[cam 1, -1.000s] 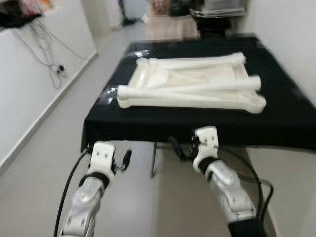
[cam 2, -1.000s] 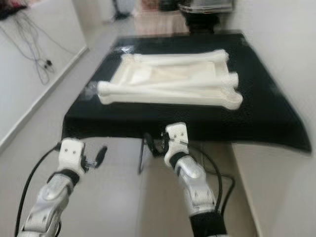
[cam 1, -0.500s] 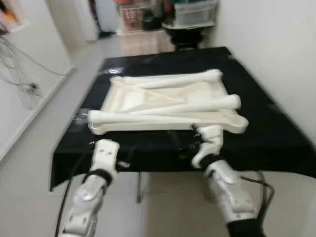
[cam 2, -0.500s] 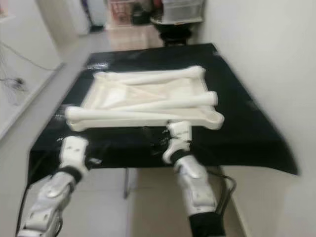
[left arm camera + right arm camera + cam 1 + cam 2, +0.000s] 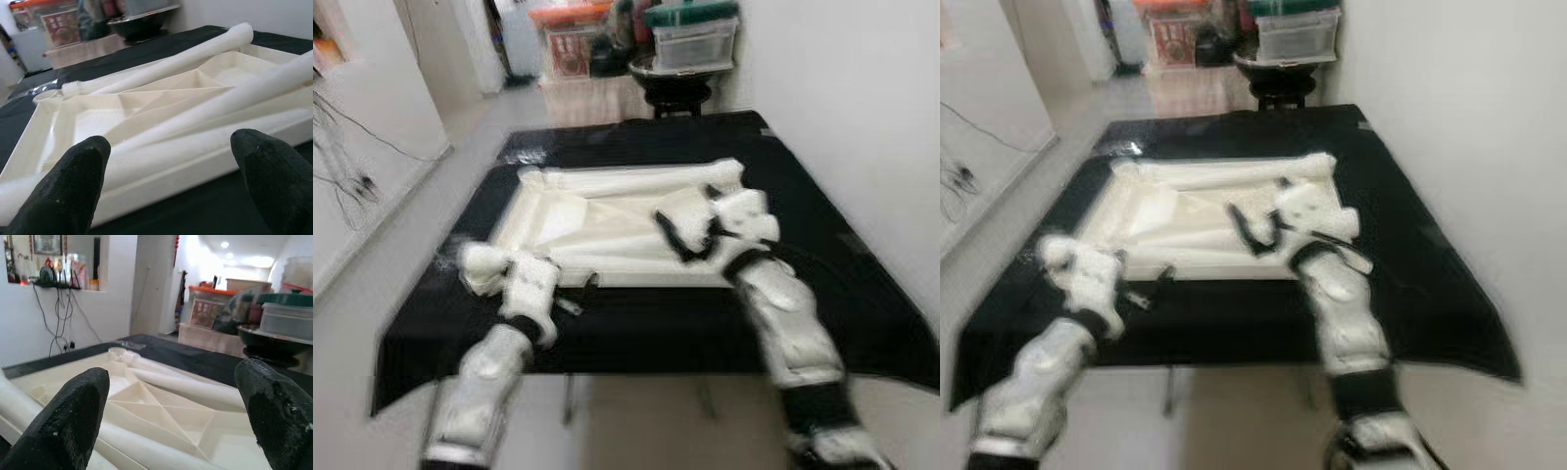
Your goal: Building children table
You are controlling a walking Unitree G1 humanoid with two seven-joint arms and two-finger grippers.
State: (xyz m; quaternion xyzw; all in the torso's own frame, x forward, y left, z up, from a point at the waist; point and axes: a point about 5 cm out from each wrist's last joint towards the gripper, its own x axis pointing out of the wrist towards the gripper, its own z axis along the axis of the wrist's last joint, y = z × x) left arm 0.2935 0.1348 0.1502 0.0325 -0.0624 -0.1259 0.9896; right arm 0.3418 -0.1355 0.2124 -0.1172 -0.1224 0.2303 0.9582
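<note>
We reach both arms over a table draped in a black cloth (image 5: 636, 328); our left gripper (image 5: 576, 292) hovers at the near edge of the white tabletop (image 5: 597, 220), fingers (image 5: 73, 181) spread wide, just short of the round leg (image 5: 205, 117) lying along that edge; our right gripper (image 5: 685, 230) hangs above the right part of the upturned tabletop, fingers (image 5: 78, 406) likewise spread; the head views are blurred, so whether either gripper touches plastic we cannot tell; another leg (image 5: 636, 179) lies along the far edge; beyond the table stand storage boxes (image 5: 693, 41).
</note>
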